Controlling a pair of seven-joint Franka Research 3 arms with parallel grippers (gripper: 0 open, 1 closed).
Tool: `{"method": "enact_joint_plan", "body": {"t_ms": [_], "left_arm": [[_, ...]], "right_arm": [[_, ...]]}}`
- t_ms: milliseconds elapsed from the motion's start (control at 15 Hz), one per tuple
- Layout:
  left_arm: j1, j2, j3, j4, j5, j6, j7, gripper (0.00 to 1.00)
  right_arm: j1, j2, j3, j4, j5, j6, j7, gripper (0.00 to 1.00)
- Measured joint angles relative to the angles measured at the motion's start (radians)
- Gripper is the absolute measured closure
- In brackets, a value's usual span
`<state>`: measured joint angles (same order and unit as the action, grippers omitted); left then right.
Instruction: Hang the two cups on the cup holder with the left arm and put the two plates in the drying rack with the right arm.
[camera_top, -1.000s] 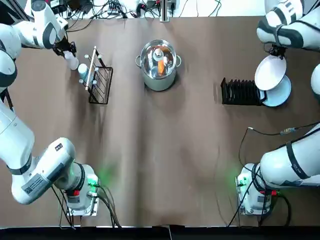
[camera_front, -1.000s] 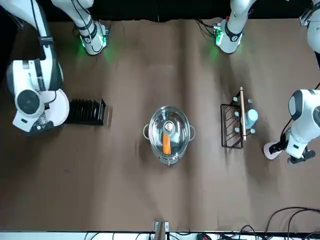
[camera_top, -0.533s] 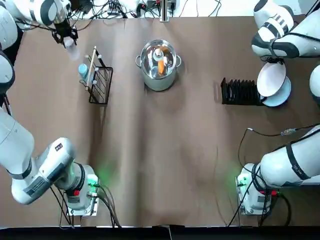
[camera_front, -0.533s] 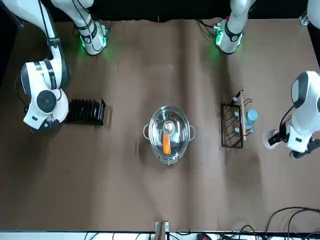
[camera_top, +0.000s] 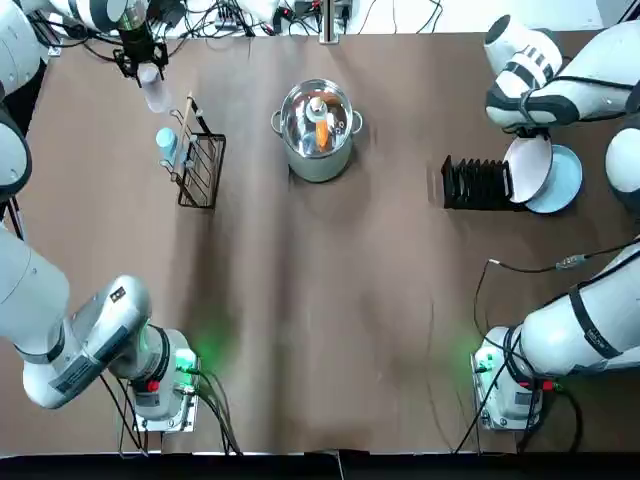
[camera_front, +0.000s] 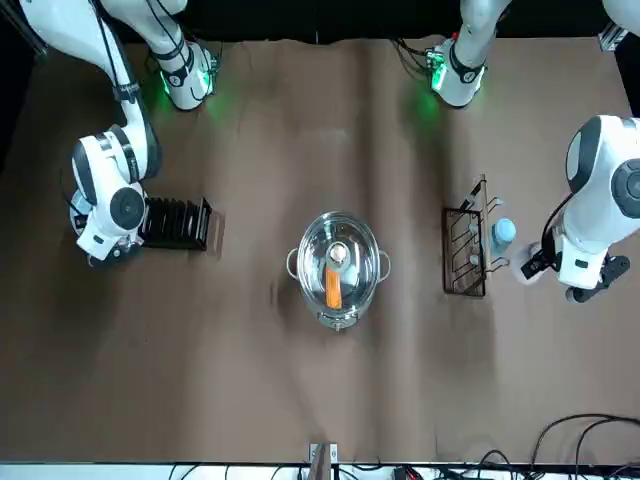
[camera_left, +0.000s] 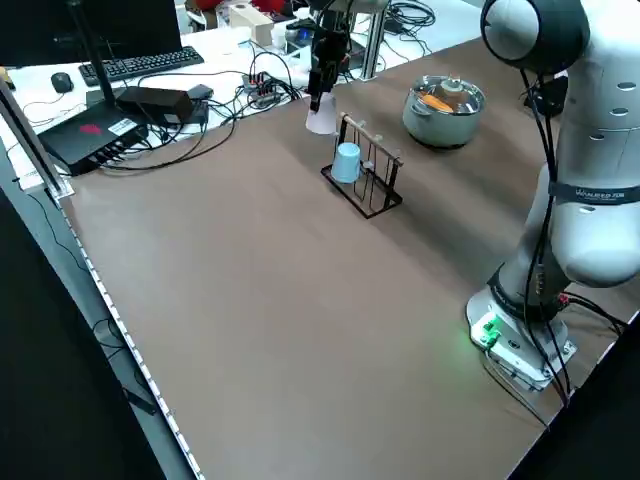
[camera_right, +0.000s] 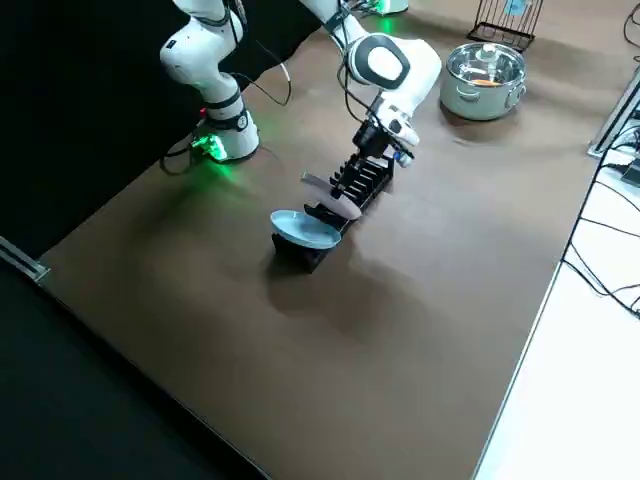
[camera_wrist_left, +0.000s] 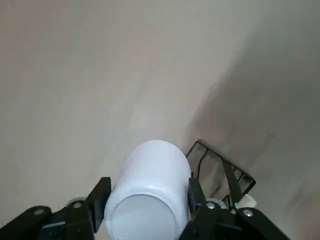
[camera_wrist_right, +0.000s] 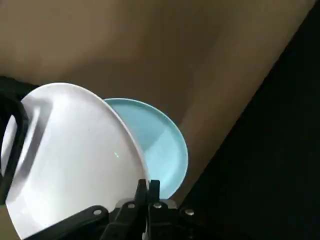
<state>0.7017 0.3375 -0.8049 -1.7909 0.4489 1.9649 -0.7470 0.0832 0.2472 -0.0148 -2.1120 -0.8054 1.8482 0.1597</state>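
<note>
So the left arm's dark two-finger gripper (camera_wrist_left: 148, 220) is clamped on the small white plastic cup (camera_wrist_left: 148, 200), one finger on each side of it. It's holding the cup up in the air just past the far end of the small black wire-frame cup holder with the light wooden bar (camera_top: 197, 155), on the side away from the robot's bases. In the left side view the white cup (camera_left: 320, 118) hangs right behind the holder's far end, not touching any peg as far as I can see. The small light blue plastic cup (camera_top: 165, 142) is already hanging on the holder, on the side facing away from the steel pot (camera_top: 318, 130). That pot sits near the holder, toward the middle of the table, with something orange inside.

Over on the other side, the right arm's dark gripper (camera_wrist_right: 148, 186) is pinched shut on the rim of the round white plate (camera_wrist_right: 70, 155). The plate is tilted up on edge, right at the outer end of the long low black slotted drying rack (camera_top: 477, 184), the end farthest from the pot. Can't tell if it's actually in a slot. The round light blue plate (camera_top: 562, 180) sits tilted in the rack at that same end, partly covered by the white one.
</note>
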Motion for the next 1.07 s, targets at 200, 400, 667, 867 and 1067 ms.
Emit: {"method": "enact_joint_plan", "body": {"t_ms": [200, 400, 667, 867, 1067], "left_arm": [[-0.009, 0.009, -0.001, -0.005, -0.001, 0.0, -0.006, 0.33], [-0.019, 0.02, -0.002, -0.02, -0.001, 0.001, -0.008, 0.33], [-0.028, 0.028, -0.002, -0.02, -0.001, 0.007, -0.009, 0.33], [-0.038, 0.046, -0.002, -0.022, -0.001, 0.019, -0.029, 0.33], [-0.038, 0.065, -0.002, -0.024, -0.001, 0.023, -0.032, 0.33]], "right_arm": [[0.0, 0.018, -0.001, 0.0, -0.005, 0.003, 0.006, 0.97], [0.0, 0.026, -0.001, 0.0, -0.008, 0.006, 0.007, 0.97], [0.0, 0.034, -0.001, 0.001, -0.009, 0.006, 0.007, 0.8], [0.001, 0.036, -0.001, 0.016, -0.01, 0.006, 0.007, 0.65], [0.003, 0.036, 0.0, 0.048, -0.01, 0.006, 0.007, 0.65]]}}
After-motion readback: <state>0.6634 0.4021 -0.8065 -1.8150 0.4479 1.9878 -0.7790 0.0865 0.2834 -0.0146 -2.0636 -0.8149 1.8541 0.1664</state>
